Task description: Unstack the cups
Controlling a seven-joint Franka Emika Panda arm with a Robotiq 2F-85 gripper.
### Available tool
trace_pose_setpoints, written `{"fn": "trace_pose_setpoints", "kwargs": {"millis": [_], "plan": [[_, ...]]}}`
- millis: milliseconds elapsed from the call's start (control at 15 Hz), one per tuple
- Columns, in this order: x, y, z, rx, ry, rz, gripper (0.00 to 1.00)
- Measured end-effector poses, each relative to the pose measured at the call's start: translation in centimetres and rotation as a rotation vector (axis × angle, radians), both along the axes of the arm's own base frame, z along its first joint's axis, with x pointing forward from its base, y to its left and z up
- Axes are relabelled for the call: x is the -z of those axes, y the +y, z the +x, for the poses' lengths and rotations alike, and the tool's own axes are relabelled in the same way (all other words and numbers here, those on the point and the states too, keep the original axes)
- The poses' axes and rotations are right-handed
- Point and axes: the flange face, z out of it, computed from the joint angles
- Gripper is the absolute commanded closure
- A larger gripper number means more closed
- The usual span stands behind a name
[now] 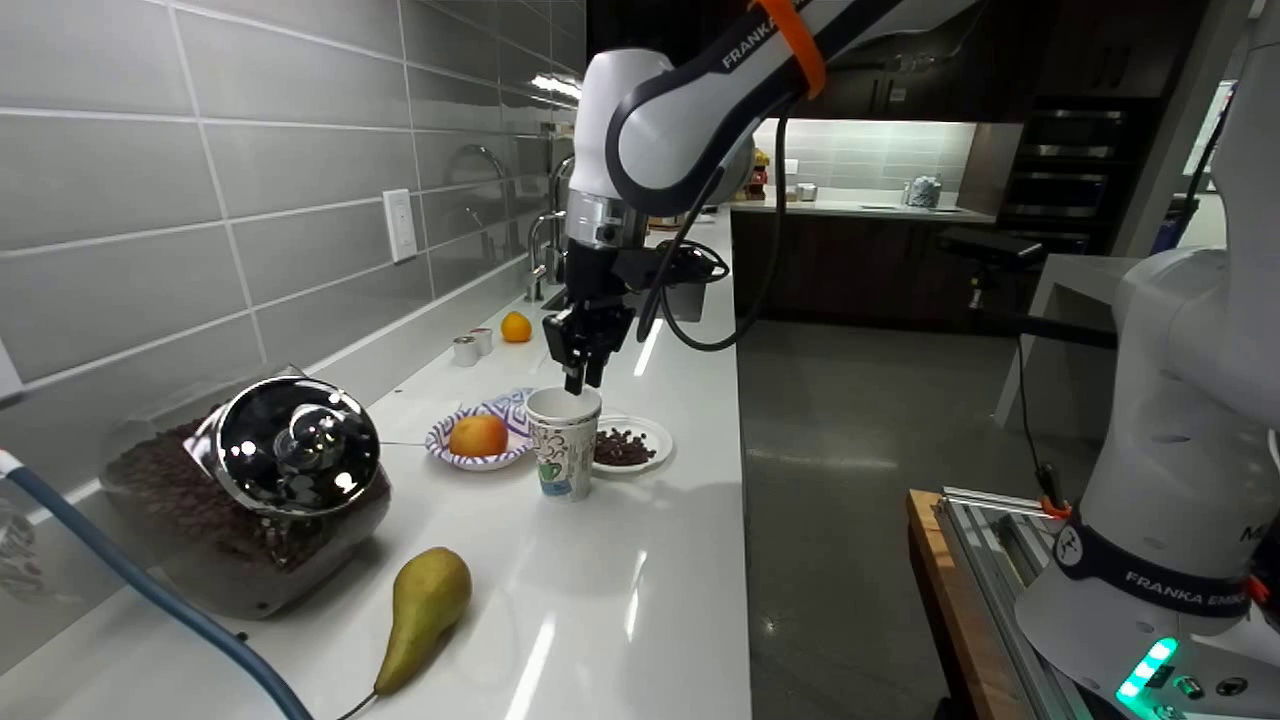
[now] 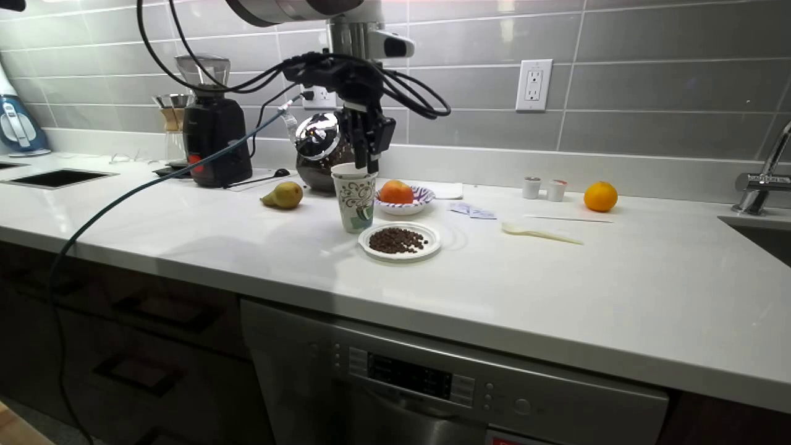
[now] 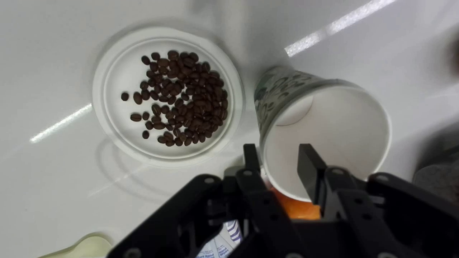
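Observation:
The cups [image 1: 566,450] stand upright on the counter as one nested stack, whitish with dark swirl print; more than one rim shows at the top. They also show in an exterior view [image 2: 356,203] and from above in the wrist view [image 3: 344,122], where I see into the top cup's white inside. My gripper [image 3: 279,161] is open and points down at the stack's rim. In the wrist view one finger lies over the cup mouth and the other just outside the rim. In both exterior views the fingertips [image 1: 584,380] are at rim height; whether they touch the rim I cannot tell.
A white plate [image 2: 434,244] of coffee beans stands close beside the stack. A patterned bowl [image 2: 422,196] with a reddish-orange fruit [image 2: 396,192] is behind it. A pear [image 1: 425,610], a tilted jar of beans [image 1: 180,500], a spoon [image 2: 541,234] and an orange [image 2: 600,196] lie around.

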Motion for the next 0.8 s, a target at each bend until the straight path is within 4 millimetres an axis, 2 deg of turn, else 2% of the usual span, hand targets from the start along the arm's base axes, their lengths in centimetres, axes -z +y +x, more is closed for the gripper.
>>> {"fn": "trace_pose_setpoints", "kwargs": {"millis": [333, 400, 600, 800], "plan": [[0.78, -0.02, 0.06, 0.000, 0.011, 0.000, 0.77], [0.87, -0.03, 0.06, 0.000, 0.013, 0.000, 0.86], [0.96, -0.04, 0.08, 0.000, 0.013, 0.000, 1.00], [0.94, -0.04, 0.11, 0.000, 0.010, -0.001, 0.99]]}}
